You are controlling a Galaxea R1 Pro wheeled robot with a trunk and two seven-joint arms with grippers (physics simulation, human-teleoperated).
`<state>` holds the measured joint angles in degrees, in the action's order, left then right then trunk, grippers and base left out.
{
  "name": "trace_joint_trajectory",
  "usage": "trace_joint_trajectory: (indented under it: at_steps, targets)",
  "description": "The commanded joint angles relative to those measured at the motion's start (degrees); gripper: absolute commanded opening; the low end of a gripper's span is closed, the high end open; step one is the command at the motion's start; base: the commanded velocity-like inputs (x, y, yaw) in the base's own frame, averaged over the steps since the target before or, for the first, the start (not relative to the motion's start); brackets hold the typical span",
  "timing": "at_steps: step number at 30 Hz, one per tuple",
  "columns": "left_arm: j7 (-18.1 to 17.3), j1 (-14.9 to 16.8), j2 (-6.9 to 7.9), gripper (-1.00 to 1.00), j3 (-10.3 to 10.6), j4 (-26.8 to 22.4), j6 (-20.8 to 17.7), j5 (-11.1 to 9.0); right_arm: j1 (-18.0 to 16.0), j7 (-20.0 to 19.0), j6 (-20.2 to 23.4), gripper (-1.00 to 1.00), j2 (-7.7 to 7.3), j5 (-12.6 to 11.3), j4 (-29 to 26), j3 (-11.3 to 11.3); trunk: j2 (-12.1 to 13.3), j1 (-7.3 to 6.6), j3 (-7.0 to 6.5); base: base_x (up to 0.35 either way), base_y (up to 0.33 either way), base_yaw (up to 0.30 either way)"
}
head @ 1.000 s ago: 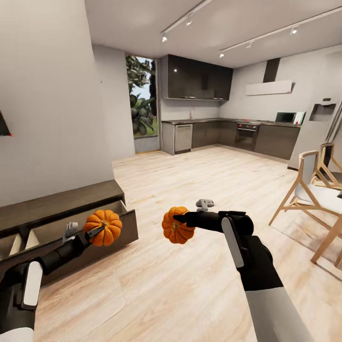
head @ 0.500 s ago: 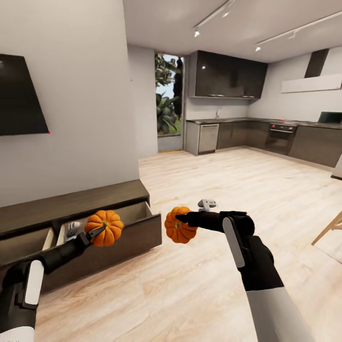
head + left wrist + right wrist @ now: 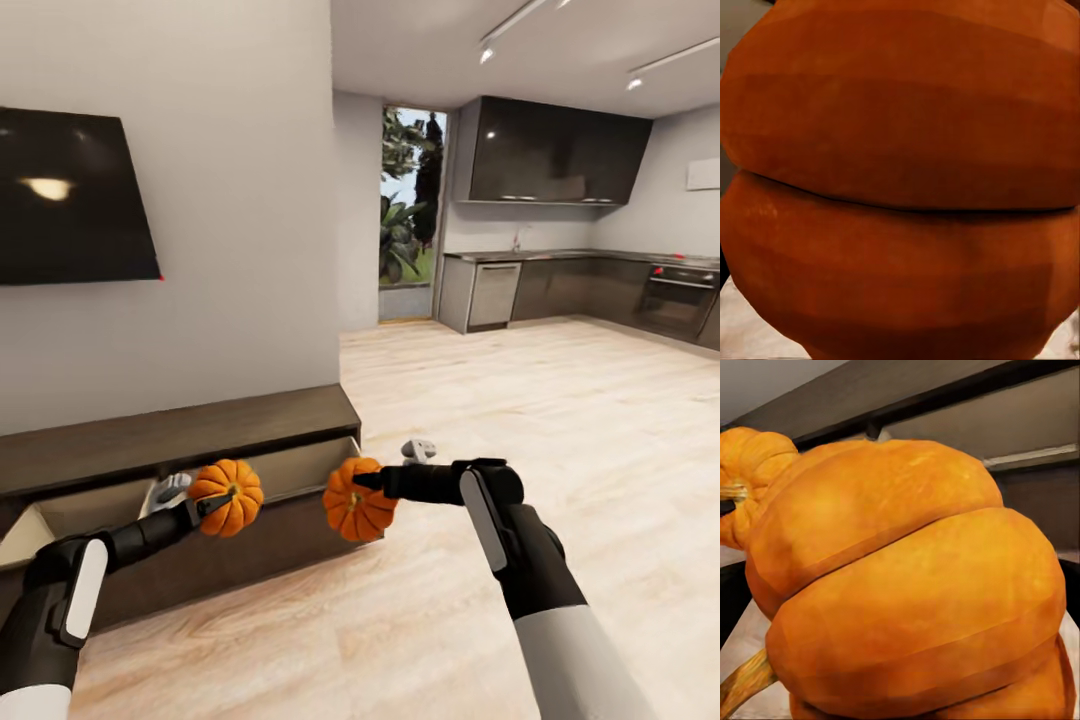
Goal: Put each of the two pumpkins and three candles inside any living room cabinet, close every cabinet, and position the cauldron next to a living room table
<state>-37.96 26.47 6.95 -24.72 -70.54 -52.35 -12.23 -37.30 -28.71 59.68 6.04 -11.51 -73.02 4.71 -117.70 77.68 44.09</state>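
Living room, open cabinet (image 3: 250,480), each pincer seemingly clamped on a squat ribbed orange pumpkin, left (image 3: 227,497), right (image 3: 357,500)

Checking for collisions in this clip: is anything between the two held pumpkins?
Nothing. In the head view, the left hand's pumpkin and the right hand's pumpkin hang apart, and through the gap shows the open cabinet drawer behind them.

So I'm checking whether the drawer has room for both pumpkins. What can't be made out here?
- Dark-brown wooden cabinet, head view: open drawer's floor hidden by its front panel, the left ribbed orange pumpkin and the right pumpkin.
- Left wrist view: pumpkin blocks the fingers.
- Drawer's left end: cut off by the edge.
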Motion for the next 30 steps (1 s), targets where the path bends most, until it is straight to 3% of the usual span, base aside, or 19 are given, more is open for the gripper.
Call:
trace_joint_trajectory:
  at_steps: [1,7,13,21,23,25,30]
  targets:
    - [0.2,0.1,-0.08,-1.00,0.1,-0.1,-1.0,-2.2,-0.1,-0.2,0.3,-1.00,0.03,-0.4,0.2,0.0,0.0,0.02,0.04,0.343,0.007,0.234]
    - [2.5,0.4,-0.70,-1.00,0.8,0.7,-1.0,-1.9,0.0,-1.0,0.3,-1.00,0.22,-0.3,0.9,0.3,0.0,0.02,0.04,0.325,0.120,0.065]
    - [2.8,0.5,-1.35,-1.00,0.8,1.0,-0.9,-2.0,0.0,0.3,-3.5,-1.00,0.35,-0.2,2.0,0.9,0.0,0.02,0.04,0.291,0.213,0.005]
    - [2.8,0.7,-1.45,-1.00,0.8,5.3,0.9,-2.2,0.0,2.2,-5.0,-1.00,0.45,-0.4,4.1,1.0,0.0,0.02,0.04,0.285,0.217,0.000]
    - [2.8,0.8,-1.49,-1.00,0.9,9.7,2.9,-1.8,-0.2,3.1,-5.2,-1.00,0.54,-0.3,7.2,1.0,0.0,0.02,0.04,0.303,0.130,0.092]
    - [2.8,0.8,-1.51,-1.00,0.9,10.4,3.5,-1.8,-0.3,3.2,-5.2,-1.00,0.55,-0.3,7.9,0.9,0.0,0.02,0.04,0.324,-0.022,0.228]
    - [2.9,0.9,-2.32,-1.00,3.3,11.1,4.1,-1.6,-0.4,3.3,-5.2,-1.00,0.55,-0.3,8.6,1.0,0.0,0.02,0.04,0.242,-0.086,0.276]
